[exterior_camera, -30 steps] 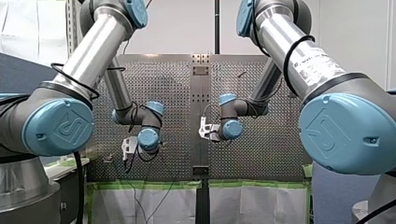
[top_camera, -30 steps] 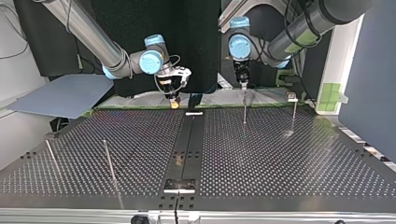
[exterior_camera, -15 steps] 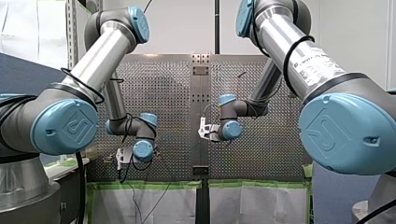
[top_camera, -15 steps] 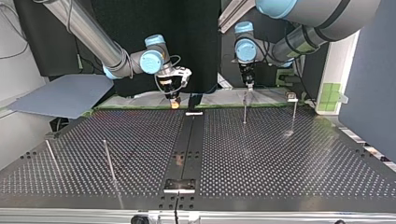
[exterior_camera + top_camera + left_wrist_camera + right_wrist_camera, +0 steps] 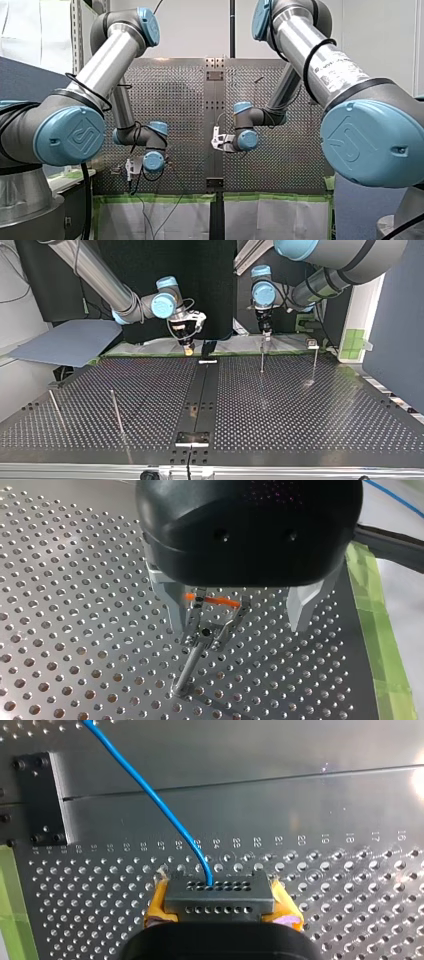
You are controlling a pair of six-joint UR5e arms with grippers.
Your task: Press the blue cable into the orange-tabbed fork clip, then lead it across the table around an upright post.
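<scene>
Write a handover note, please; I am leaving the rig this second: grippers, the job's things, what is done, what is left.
My left gripper: open, metal fingers straddling the orange-tabbed fork clip.
My right gripper: shut on the grey end block of the blue cable, near the table's middle strip.
Done: nothing; the clip holds no cable.
Left: carry the cable to the clip, press it in, then lead it across the table around an upright post.
</scene>
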